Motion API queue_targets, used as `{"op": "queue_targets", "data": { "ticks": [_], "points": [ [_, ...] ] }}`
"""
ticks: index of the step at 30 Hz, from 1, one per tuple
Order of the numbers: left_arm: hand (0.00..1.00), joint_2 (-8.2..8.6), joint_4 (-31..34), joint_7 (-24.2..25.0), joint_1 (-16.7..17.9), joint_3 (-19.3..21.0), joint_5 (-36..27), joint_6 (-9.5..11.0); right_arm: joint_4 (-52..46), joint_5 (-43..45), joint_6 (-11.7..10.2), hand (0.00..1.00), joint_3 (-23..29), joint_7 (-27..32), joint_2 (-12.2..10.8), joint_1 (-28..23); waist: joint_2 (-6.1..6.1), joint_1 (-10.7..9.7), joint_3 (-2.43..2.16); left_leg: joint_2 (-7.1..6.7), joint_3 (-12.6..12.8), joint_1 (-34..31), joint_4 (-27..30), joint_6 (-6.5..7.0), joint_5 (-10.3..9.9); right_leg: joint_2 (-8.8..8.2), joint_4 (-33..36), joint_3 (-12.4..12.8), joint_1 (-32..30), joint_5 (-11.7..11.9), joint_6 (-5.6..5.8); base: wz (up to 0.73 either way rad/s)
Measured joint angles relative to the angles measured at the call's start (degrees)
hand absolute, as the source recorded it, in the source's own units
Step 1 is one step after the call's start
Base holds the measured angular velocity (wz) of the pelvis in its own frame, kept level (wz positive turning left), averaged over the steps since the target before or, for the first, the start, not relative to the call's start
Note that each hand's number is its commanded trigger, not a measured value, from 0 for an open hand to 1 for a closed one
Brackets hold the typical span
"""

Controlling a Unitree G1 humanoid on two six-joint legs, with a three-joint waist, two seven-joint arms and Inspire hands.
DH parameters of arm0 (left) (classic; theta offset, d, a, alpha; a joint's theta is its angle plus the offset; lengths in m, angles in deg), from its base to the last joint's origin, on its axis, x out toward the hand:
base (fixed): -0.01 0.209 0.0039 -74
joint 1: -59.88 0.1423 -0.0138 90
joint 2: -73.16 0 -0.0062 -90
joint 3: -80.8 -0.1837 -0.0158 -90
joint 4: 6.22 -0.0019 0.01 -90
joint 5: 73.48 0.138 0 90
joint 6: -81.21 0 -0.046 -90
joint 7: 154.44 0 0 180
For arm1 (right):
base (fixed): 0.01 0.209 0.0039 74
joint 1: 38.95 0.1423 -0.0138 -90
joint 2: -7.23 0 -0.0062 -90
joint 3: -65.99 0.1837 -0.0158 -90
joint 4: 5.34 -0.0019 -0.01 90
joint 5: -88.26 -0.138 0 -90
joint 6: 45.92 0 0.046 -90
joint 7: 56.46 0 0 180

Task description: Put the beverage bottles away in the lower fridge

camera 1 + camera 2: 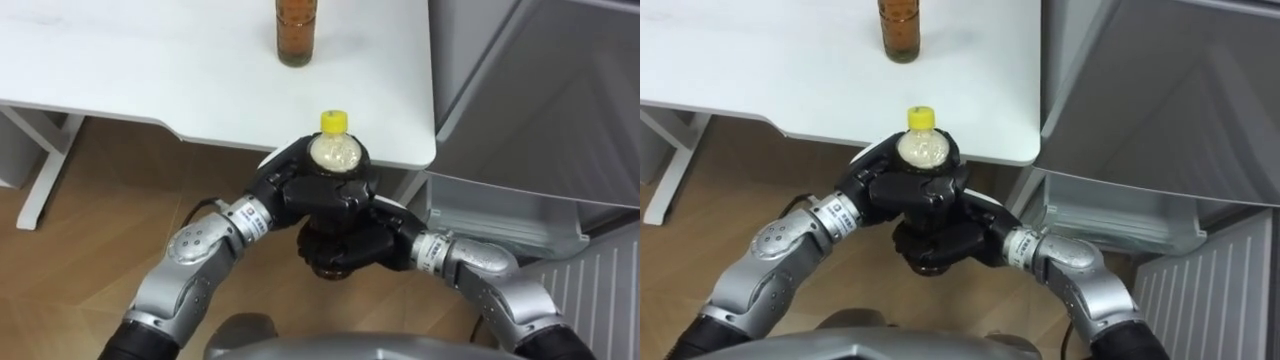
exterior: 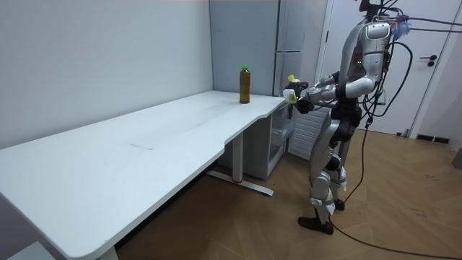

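Corner of the tabletop (image 1: 150,70) | yellow-capped bottle (image 1: 333,150) held upright before the robot's chest, left hand (image 1: 295,188) curled round its top, right hand (image 1: 352,246) curled round its base | amber bottle (image 1: 298,30) stands on the tabletop | best kept upright and two-handed while lowered toward the lower fridge (image 2: 280,144).

Noted: the pale cream plastic drink bottle (image 1: 335,152) carried a yellow screw cap (image 1: 333,122). The left hand (image 1: 290,188) and right hand (image 1: 352,246) were black. The amber-brown clear drink bottle (image 2: 245,87) had a green cap (image 2: 245,67). The flat desk table (image 1: 150,60) was plain white, the tall metal fridge (image 1: 560,110) pale grey. The wooden plank floor (image 1: 100,210) was mid-brown, faintly seamed.
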Motion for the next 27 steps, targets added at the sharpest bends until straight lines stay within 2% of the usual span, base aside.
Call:
{"op": "queue_targets", "data": {
  "ticks": [6, 13, 18, 22, 24, 27],
  "points": [
    [0.0, 0.11, 0.0, 0.0, 0.0, -0.4, 0.0, 0.7, 0.0, -0.2, -0.4, 1.0, 0.0, 0.2, 0.1, 0.0, 0.69, -0.1, 0.28, 0.01, 0.0, 0.0, 0.0, 0.0, 0.0, 0.0, 0.0, 0.0, 0.0, 0.0, 0.0, 0.0],
    [0.0, 0.12, 0.4, -1.2, 0.0, -0.8, 0.6, 0.8, 0.5, -0.2, -1.7, 1.0, -0.1, 0.2, 0.2, -0.1, 0.95, -0.6, 0.2, 0.01, 0.0, -0.1, -0.1, -0.01, 0.0, -0.01, 0.0, 0.0, -0.1, 0.0, 0.0, 0.0],
    [0.0, 0.12, 0.7, -1.2, 0.0, -0.8, 0.9, 1.9, 0.6, -0.2, -3.0, 1.0, -0.1, 0.2, 0.3, -0.1, 1.17, -1.3, 0.04, 0.03, 0.1, 0.0, -0.1, -0.01, 0.0, -0.01, 0.0, 0.0, -0.1, 0.0, 0.0, 0.0],
    [0.0, 0.01, 1.9, -1.2, 0.0, -0.7, 1.9, 2.0, 0.7, -0.2, -4.7, 1.0, -0.1, 0.0, 0.3, -0.1, 1.54, -1.5, -0.22, 0.07, 0.2, 0.1, -0.1, -0.01, 0.0, 0.0, 0.0, 0.4, -0.1, 0.0, 0.0, -0.03],
    [0.0, -0.18, 3.2, -1.2, 0.0, -0.7, 2.3, 2.0, 0.7, -0.3, -6.1, 1.0, 0.0, -0.2, 0.3, -0.1, 1.77, -1.6, -0.37, 0.06, 0.3, 0.1, 0.0, -0.01, 0.0, 0.01, 0.0, 0.4, 0.0, 0.0, 0.0, 0.0],
    [0.0, -0.22, 4.0, -1.2, 0.0, -0.6, 2.3, 2.1, 0.7, -0.3, -7.4, 1.0, 0.0, -0.2, 0.4, -0.1, 1.92, -1.6, -0.37, 0.06, 0.2, 0.4, 0.1, 0.0, 0.0, 0.04, 0.0, 0.4, 0.5, 0.0, -0.01, 0.0]
  ]
}}
